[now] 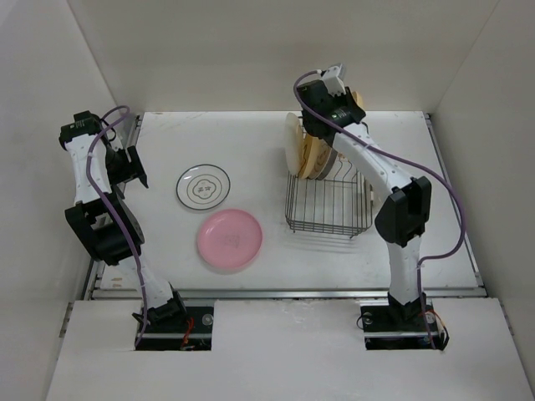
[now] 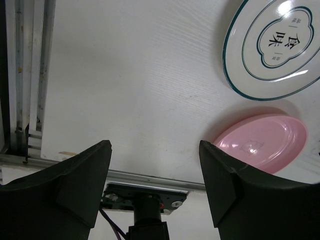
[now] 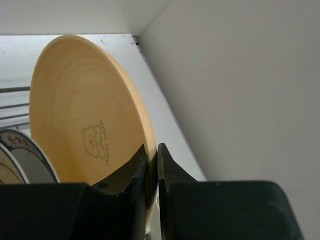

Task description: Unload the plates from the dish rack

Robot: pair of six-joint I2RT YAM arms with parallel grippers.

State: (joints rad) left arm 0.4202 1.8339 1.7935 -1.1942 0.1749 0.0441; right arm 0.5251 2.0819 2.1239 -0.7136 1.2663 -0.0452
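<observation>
Top external view hides most of the grasp: the right gripper (image 1: 334, 93) sits under its own wrist beyond the far end of the dish rack (image 1: 328, 205), and we see only a tan sliver of the yellow-orange plate (image 1: 359, 100) at its 3 o'clock. The right wrist view settles it. Both fingers (image 3: 172, 170) are pinched on that plate's rim, with the bear drawing (image 3: 95, 142) facing us. The gripper body cuts off the plate's lower edge, so we cannot tell whether it touches the rack. At 8 o'clock a ring-edged plate (image 3: 20, 155) is cropped. More plates (image 1: 301, 150) stand on edge in the rack, their count unclear. The left gripper (image 2: 155, 165) hangs spread and empty over the table (image 2: 140, 75). Its camera shows lettering on the ringed plate (image 2: 272, 45), which lies flat with the pink plate (image 2: 262, 142) at its 6 o'clock.
</observation>
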